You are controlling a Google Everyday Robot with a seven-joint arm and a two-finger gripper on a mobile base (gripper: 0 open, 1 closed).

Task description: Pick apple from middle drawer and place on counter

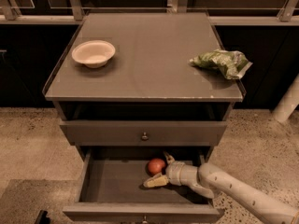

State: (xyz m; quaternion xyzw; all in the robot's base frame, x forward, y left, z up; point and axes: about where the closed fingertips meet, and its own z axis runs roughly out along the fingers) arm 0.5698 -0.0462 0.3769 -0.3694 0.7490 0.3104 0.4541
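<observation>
Camera view: middle drawer (107, 188) is pulled open and the apple (156, 165) sits on its floor toward the back, right of center. The gripper (162, 171) reaches in from the right with its fingers spread apart, one on each side of the apple. Can't tell if they touch it. Up on the counter (149, 73) there's a white bowl (93, 53) at left and a green snack bag (219, 62) at right.

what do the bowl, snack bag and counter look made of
Bowl: plastic or ceramic, can't tell; smooth, matte cream-white. Snack bag: thin plastic film; crinkled, shiny highlights. Counter: probably laminated board; slightly glossy grey-brown, pale chips along its front edge. The gripper sits open in the middle drawer, by the apple.
</observation>
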